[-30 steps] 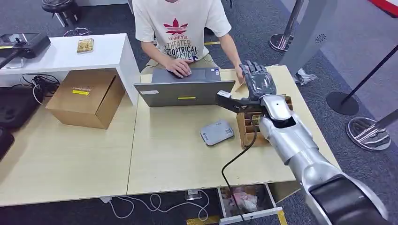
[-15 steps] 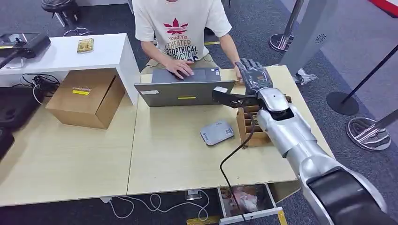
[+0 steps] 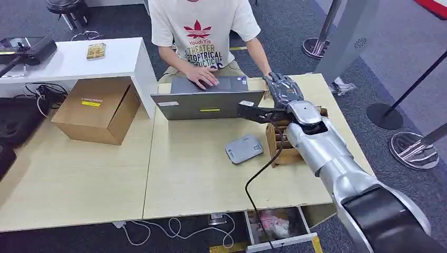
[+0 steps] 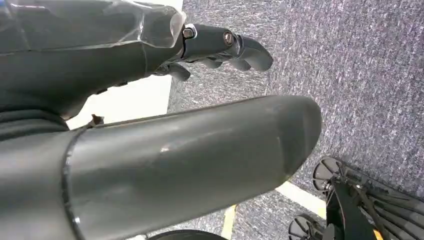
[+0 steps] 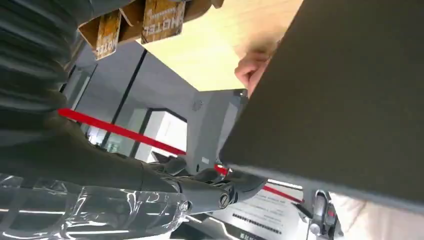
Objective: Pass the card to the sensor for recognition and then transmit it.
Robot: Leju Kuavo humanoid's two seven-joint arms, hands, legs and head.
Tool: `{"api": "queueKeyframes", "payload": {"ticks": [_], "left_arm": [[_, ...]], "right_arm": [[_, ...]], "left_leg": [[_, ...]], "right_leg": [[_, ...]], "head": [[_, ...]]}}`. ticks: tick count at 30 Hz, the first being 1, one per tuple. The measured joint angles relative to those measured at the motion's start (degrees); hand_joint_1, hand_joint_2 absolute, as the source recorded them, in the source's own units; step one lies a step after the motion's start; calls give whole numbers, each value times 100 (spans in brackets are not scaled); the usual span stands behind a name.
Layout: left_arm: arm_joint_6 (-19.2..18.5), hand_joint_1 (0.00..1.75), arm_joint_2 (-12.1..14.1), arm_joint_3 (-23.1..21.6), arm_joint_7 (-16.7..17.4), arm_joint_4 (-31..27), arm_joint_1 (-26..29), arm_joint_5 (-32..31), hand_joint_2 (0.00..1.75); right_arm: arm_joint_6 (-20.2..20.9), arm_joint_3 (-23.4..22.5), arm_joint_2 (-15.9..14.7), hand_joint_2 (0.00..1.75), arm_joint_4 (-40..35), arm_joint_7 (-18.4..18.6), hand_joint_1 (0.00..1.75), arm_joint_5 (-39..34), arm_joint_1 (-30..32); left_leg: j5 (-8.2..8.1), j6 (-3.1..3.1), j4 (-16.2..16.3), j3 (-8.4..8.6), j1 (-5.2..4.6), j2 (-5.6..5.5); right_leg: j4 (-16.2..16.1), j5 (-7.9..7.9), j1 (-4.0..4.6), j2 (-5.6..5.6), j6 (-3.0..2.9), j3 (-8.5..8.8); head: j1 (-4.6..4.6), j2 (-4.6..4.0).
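Observation:
My right hand (image 3: 283, 88) reaches over the far side of the table, just right of the grey laptop (image 3: 208, 103), close to the seated person's hand (image 3: 270, 80). In the right wrist view the hand (image 5: 210, 192) has nothing visible between thumb and fingers, and the person's fingers (image 5: 250, 70) show past the laptop lid (image 5: 350, 100). The wooden card box (image 3: 275, 143) sits under my forearm, its brown "HOTEL" cards (image 5: 157, 20) standing in it. The grey sensor pad (image 3: 243, 148) lies left of the box. My left hand (image 4: 220, 45) hangs over carpet, holding nothing.
A cardboard box (image 3: 97, 109) and a white shelf (image 3: 79, 58) stand at the table's left. A black cable (image 3: 258, 184) hangs from my right arm to the table's front edge. An open drawer (image 3: 274, 221) sits below. Stanchion bases (image 3: 414, 150) stand on the right.
My right hand has moved forward and slightly left and tipped its fingers down, ending close to the person's hand beside the laptop. The sensor pad and card box have stayed put.

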Motion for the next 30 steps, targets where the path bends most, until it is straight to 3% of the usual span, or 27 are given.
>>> {"api": "queueKeyframes", "payload": {"ticks": [30], "left_arm": [[-74, 0, 42, 0, -66, 0, -38, -55, 0]], "right_arm": [[308, 28, -105, 175, 457, 190, 0, -83, -51]], "left_leg": [[0, 0, 0, 0, 0, 1]], "right_leg": [[0, 0, 0, 1, 0, -4]], "head": [[0, 0]]}}
